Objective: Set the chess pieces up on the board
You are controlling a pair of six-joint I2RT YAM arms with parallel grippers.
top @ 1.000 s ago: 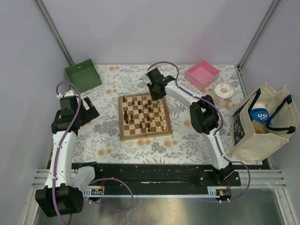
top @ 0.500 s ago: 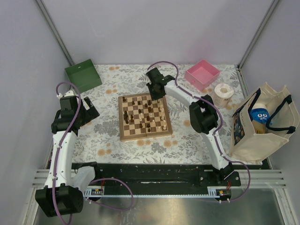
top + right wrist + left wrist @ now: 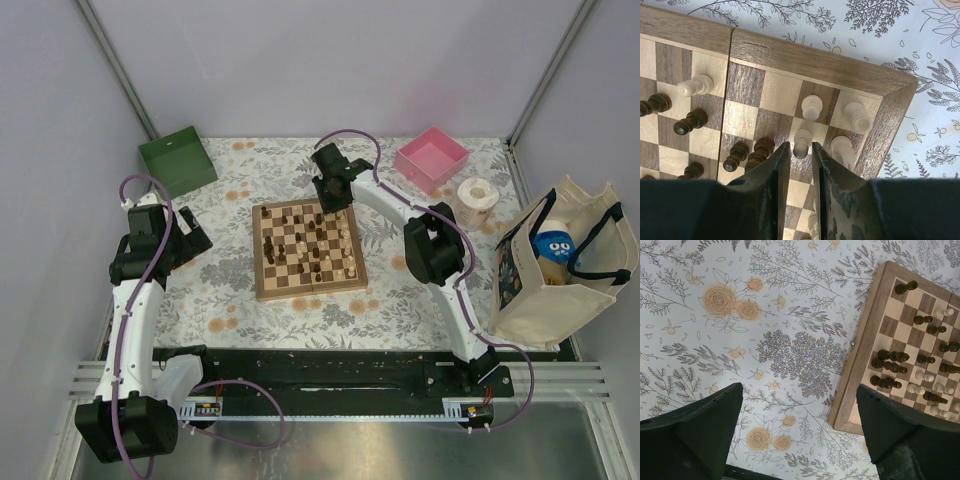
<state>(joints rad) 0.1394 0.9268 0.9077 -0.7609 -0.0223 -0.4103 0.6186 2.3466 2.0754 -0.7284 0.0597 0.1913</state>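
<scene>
The board [image 3: 262, 291] lies mid-table with dark and cream chess pieces [image 3: 318, 262] scattered over it. My right gripper [image 3: 331, 204] hangs over the board's far right corner. In the right wrist view its fingers [image 3: 777, 165] are a narrow gap apart, one on each side of the head of a cream pawn [image 3: 801, 141] that stands on its square, with a sliver of space on both sides. More cream pieces [image 3: 856, 117] stand by the corner, and dark pieces [image 3: 742, 155] stand left of the fingers. My left gripper [image 3: 198, 240] is wide open and empty over the cloth, left of the board [image 3: 864, 342].
A green box [image 3: 177, 160] sits at the far left, a pink box [image 3: 432, 158] at the far right, and a paper roll [image 3: 477, 199] beside it. A tote bag [image 3: 560, 262] with a blue item stands at the right edge. A floral cloth [image 3: 790, 315] covers the table.
</scene>
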